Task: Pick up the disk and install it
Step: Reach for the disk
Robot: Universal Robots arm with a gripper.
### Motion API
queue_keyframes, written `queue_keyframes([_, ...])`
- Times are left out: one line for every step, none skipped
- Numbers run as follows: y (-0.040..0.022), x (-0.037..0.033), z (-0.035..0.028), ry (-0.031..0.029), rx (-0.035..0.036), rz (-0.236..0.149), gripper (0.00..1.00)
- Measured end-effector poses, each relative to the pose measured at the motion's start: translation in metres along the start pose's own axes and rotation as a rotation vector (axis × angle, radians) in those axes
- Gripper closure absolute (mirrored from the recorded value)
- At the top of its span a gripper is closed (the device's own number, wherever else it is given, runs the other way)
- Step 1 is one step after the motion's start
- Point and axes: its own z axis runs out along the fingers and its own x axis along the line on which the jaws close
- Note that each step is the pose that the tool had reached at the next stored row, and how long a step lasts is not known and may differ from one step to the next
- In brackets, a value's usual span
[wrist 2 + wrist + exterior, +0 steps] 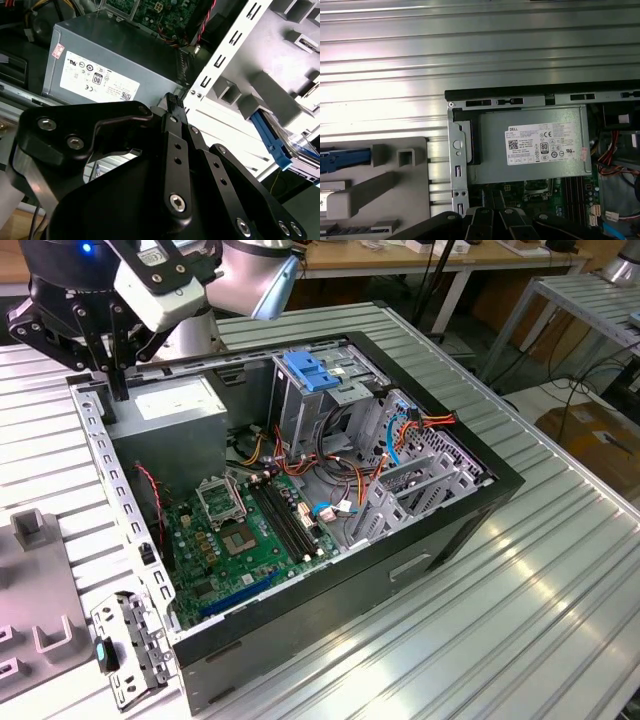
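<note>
the ribbed metal table [520, 620] carries the open computer case [400, 570], and the disk [274, 146] lies in a grey holder [260, 85] just beside it. the gripper [118, 392] hangs over the case's corner by the power supply [170, 405], fingers together and holding nothing. beyond stand workbenches [400, 260] and loose cables.

You have the gripper [119, 392] at the exterior view's upper left, its fingers [118, 375] pressed together with nothing between them. The tips hang just over the corner of the open computer case [300, 645], beside the grey power-supply box [175, 405]. The case lies on the ribbed metal table [540, 620]. Inside it you see the green motherboard [250, 540] and a metal drive cage [300, 415] topped by a blue latch [315, 373]. A grey fixture tray [35, 570] sits at the exterior view's left.
</note>
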Motion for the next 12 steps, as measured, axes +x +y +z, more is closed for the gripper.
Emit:
queue_keyframes([-0.0001, 0.0009, 0.0000, 0.0000, 0.0000, 0.000, 0.89])
queue_keyframes([-0.0001, 0.0019, -0.0001, 0.0000, 0.0000, 0.000, 0.89])
queue_keyframes([-0.0002, 0.0025, -0.0001, 0.0000, 0.0000, 0.000, 0.89])
queue_keyframes([-0.0002, 0.0031, -0.0001, 0.0000, 0.0001, 0.000, 0.89])
queue_keyframes([-0.0003, 0.0037, -0.0001, 0.0000, 0.0000, 0.000, 0.89])
queue_keyframes([-0.0003, 0.0041, -0.0001, 0.0000, 0.0000, 0.000, 0.89])
queue_keyframes([-0.0004, 0.0047, -0.0001, 0.0000, 0.0000, 0.000, 0.89])
queue_keyframes([-0.0004, 0.0054, -0.0001, 0.0000, 0.0000, 0.000, 0.89])
queue_keyframes([-0.0005, 0.0064, -0.0001, 0.0000, 0.0000, 0.000, 0.89])
queue_keyframes([-0.0006, 0.0079, -0.0002, 0.0001, 0.0000, 0.000, 0.89])
queue_keyframes([-0.0007, 0.0088, -0.0002, 0.0000, 0.0000, 0.000, 0.89])
queue_keyframes([-0.0007, 0.0096, -0.0002, 0.0000, 0.0000, 0.000, 0.89])
